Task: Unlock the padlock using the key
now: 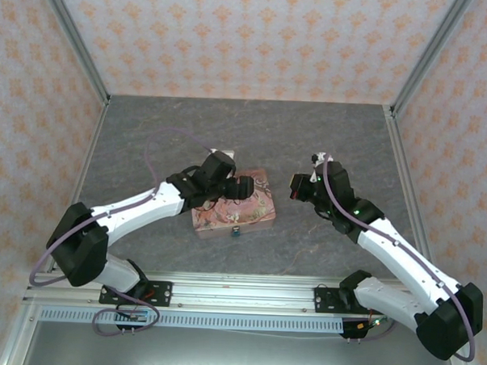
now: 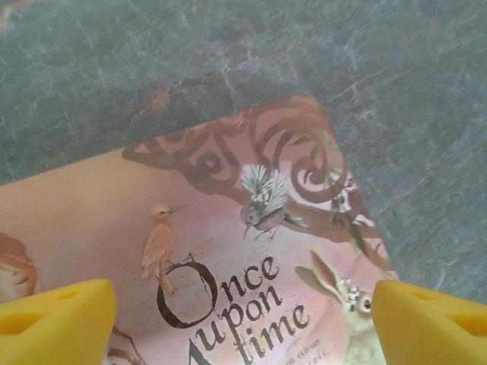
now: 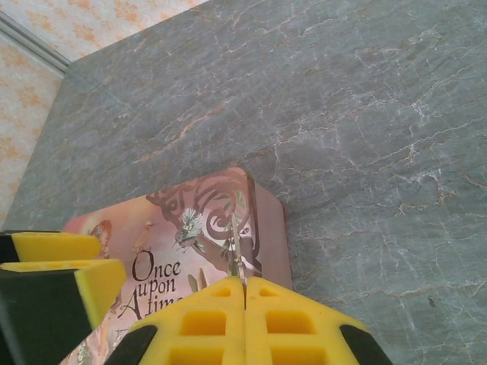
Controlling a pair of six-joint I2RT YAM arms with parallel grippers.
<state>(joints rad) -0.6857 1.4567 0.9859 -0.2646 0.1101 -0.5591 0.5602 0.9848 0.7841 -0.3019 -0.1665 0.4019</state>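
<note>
The tiny dark blue padlock [image 1: 236, 230] hangs at the near front edge of the pink illustrated tin [image 1: 226, 208]. My left gripper [image 1: 242, 186] hovers over the tin's lid [image 2: 228, 251], open, its yellow fingers [image 2: 57, 323] wide apart with nothing between them. My right gripper [image 1: 296, 187] is to the right of the tin, shut on the key. The key's thin pale metal blade [image 3: 239, 255] sticks out from between the closed yellow fingers [image 3: 213, 319] and points toward the tin's right end [image 3: 270, 228]. Neither wrist view shows the padlock.
The grey stone-patterned table [image 1: 310, 137] stretches behind and to the right of the tin. Patterned walls with metal posts [image 1: 76, 38] enclose the table. In the right wrist view, the left gripper's yellow fingers [image 3: 61, 262] stand close on the left.
</note>
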